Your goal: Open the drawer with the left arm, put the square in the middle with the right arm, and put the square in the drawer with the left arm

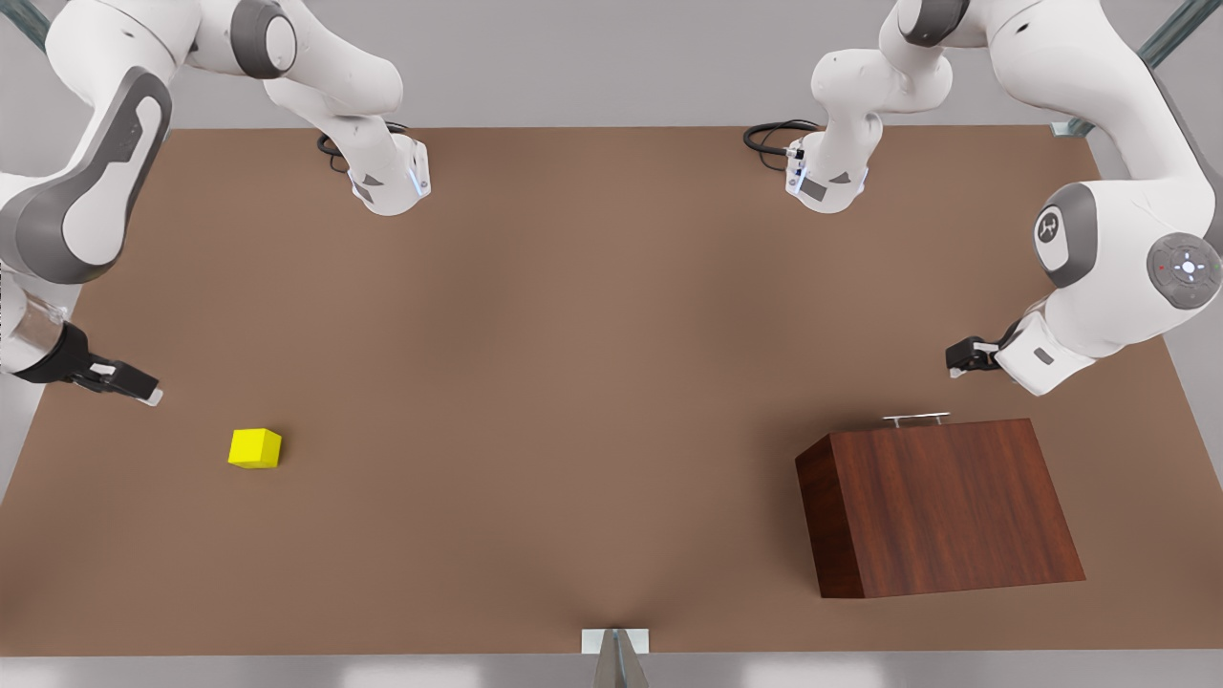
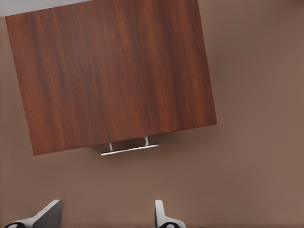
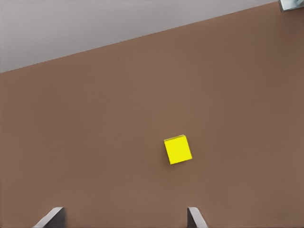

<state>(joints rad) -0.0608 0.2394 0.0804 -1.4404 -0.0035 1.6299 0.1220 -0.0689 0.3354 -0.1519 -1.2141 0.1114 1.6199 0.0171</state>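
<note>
1. Brown matte table [image 1: 573, 334], grey surround; sim render.
2. Drawer [image 1: 941, 425] sits lower right of the front view, inside a slanted wood cabinet [image 1: 946, 506]. It's closed: silver handle [image 1: 915, 418] rides tight against the cabinet's upper edge. In the left wrist view the handle [image 2: 129, 149] lies just under the cabinet front [image 2: 109, 71], no gap showing.
3. Square [image 1: 255, 448] rests lower left of the front view, alone on the table, well apart from the cabinet; mid-frame in the right wrist view [image 3: 177, 149].
4. Left gripper [image 1: 960, 358], right side of the front view, hovers just above the handle w/o touching; fingers [image 2: 161, 213] spread wide.
5. Right gripper [image 1: 129, 382], far left, near the square, not touching; fingers [image 3: 194, 217] spread.
6. Progress, my read: nothing done yet. Drawer pull comes first; then square to the middle, then into the drawer.
7. Writing: none legible; a small round logo on the arm at the right [image 1: 1047, 227], unreadable.
</note>
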